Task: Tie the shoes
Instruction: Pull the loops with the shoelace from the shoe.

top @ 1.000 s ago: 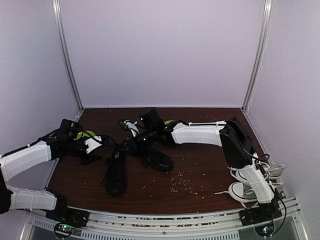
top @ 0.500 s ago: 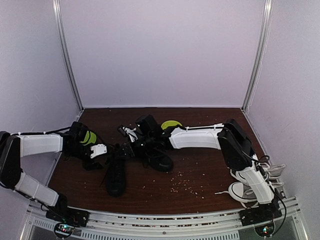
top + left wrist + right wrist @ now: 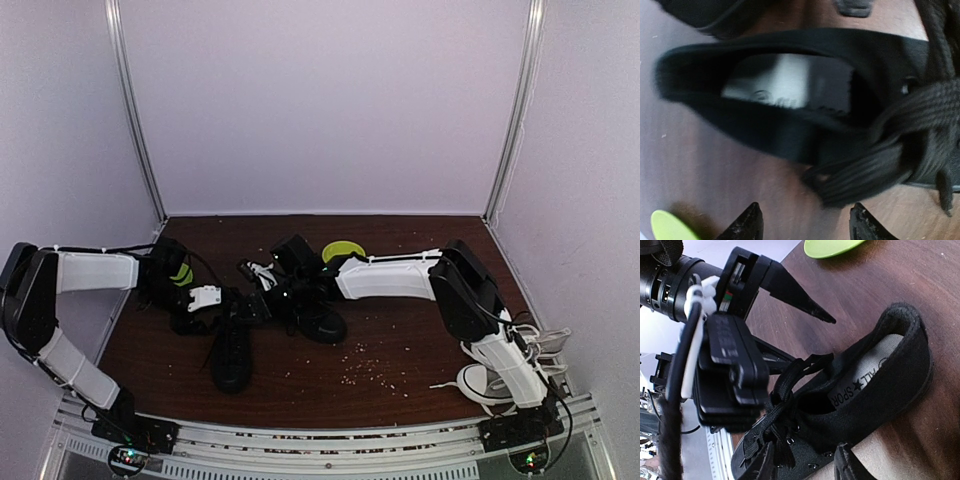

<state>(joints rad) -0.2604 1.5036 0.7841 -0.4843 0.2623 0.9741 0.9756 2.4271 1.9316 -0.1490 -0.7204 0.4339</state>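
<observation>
Two black shoes lie on the brown table: one (image 3: 232,352) near the front left, the other (image 3: 320,320) right of it. My left gripper (image 3: 240,304) hovers at the top end of the left shoe. In the left wrist view this gripper (image 3: 806,226) is open over bare table, and the shoe's mouth (image 3: 790,85) and a bunched black lace (image 3: 875,170) lie just beyond its tips. My right gripper (image 3: 258,288) reaches in from the right. It (image 3: 807,462) is open above the shoe's eyelet side (image 3: 815,452), with the laces (image 3: 785,390) close to its left finger.
A lime green disc (image 3: 343,249) lies behind the shoes, and another green piece (image 3: 181,273) sits by the left arm. White-laced sneakers (image 3: 495,378) rest at the front right by the right arm's base. Crumbs (image 3: 370,368) dot the table's middle.
The left arm has folded back and its gripper has slid right, up to the left shoe's laces. The right gripper has shifted slightly left and down toward the same spot.
</observation>
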